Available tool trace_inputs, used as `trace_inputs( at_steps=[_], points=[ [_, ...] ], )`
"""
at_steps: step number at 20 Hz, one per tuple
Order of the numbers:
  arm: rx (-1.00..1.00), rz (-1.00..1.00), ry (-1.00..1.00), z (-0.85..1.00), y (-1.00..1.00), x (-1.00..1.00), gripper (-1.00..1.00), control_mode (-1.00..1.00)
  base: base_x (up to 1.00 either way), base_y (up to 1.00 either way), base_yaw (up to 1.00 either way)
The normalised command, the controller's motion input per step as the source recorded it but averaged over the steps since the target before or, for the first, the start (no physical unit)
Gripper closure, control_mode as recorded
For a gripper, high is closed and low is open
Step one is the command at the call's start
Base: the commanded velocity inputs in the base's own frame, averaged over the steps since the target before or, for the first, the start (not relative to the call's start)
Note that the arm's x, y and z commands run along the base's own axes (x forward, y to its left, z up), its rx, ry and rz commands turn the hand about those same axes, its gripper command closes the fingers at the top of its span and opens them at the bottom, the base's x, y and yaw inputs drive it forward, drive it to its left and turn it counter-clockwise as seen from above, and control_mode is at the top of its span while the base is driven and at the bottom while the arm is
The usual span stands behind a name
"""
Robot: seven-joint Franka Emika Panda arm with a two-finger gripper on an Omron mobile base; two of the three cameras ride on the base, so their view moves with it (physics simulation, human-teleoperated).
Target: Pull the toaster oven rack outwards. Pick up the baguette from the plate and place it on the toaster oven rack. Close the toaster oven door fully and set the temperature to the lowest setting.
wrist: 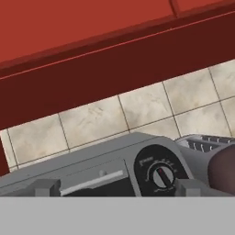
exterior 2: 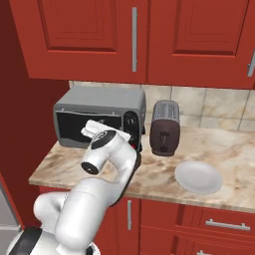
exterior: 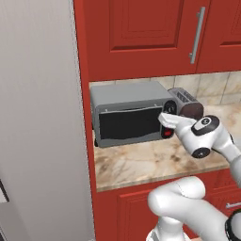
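Observation:
The grey toaster oven (exterior: 127, 96) stands on the counter against the red side panel. Its dark glass toaster oven door (exterior: 126, 125) looks shut, so the toaster oven rack is hidden behind it. The baguette is out of view, and the white plate (exterior 2: 198, 177) lies bare. My gripper (exterior: 164, 118) hovers just in front of the oven's right control strip, level with the upper black knob (wrist: 160, 176). In the hand view the two fingertips (wrist: 46, 187) stand far apart with nothing between them, so the gripper (wrist: 117, 188) is open.
A dark-brown slot toaster (exterior 2: 164, 127) stands right of the oven. Red wall cabinets (exterior 2: 134, 35) hang low above it. A tall grey panel (exterior: 37, 117) closes off the left side. The marble counter (exterior: 150, 162) runs in front of the oven.

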Motion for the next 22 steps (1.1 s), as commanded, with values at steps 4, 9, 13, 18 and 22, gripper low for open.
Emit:
trace_inputs(
  at_steps=[4, 9, 13, 18, 22],
  points=[
    [-0.40, 0.00, 0.13, -0.01, -0.55, 0.37, -1.00, -1.00, 0.00, 0.00, 0.00],
    [-0.31, -0.06, 0.06, -0.20, -0.66, 0.07, -1.00, -1.00, 0.00, 0.00, 0.00],
    [-0.30, -0.13, 0.08, -0.13, -0.71, 0.00, -1.00, -1.00, 0.00, 0.00, 0.00],
    [-0.29, -0.03, 0.02, -0.06, -0.29, -0.27, -1.00, -1.00, 0.00, 0.00, 0.00],
    [-0.45, 0.05, 0.03, -0.04, 0.00, -0.09, -1.00, -1.00, 0.00, 0.00, 0.00]
  ],
)
